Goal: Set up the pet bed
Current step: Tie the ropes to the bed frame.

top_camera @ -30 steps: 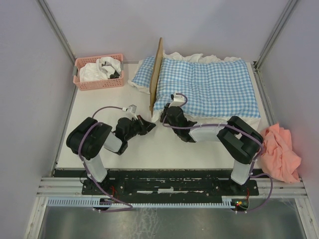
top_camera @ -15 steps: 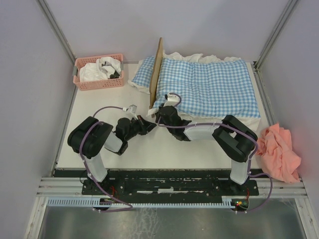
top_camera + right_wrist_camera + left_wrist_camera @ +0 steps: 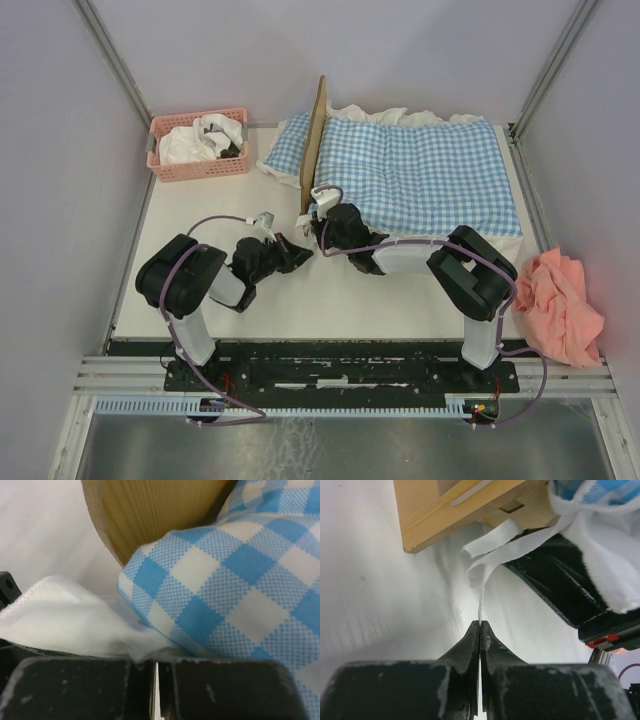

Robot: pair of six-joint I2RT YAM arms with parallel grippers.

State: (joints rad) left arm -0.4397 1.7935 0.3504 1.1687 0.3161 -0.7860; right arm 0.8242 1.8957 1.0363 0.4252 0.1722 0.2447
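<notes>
The pet bed's light-wood headboard (image 3: 314, 150) stands on edge at the table's middle. The blue-white gingham bedding (image 3: 420, 175) covers the rest of the frame. My left gripper (image 3: 303, 250) lies low on the table by the headboard's near corner. In the left wrist view the gripper (image 3: 480, 623) is shut on a thin white tie ribbon (image 3: 505, 545) that hangs from the bedding under the wooden frame (image 3: 450, 505). My right gripper (image 3: 322, 215) is at the bedding's near-left corner. In the right wrist view it (image 3: 154, 664) is shut on the white ruffle (image 3: 75, 620) below the gingham (image 3: 225, 580).
A pink plastic basket (image 3: 197, 145) with white and dark cloth stands at the back left. A crumpled pink cloth (image 3: 562, 305) lies off the table's right edge. The two grippers are almost touching at the headboard corner.
My right gripper has turned and shifted slightly, staying by the headboard corner. The left gripper has hardly moved.
</notes>
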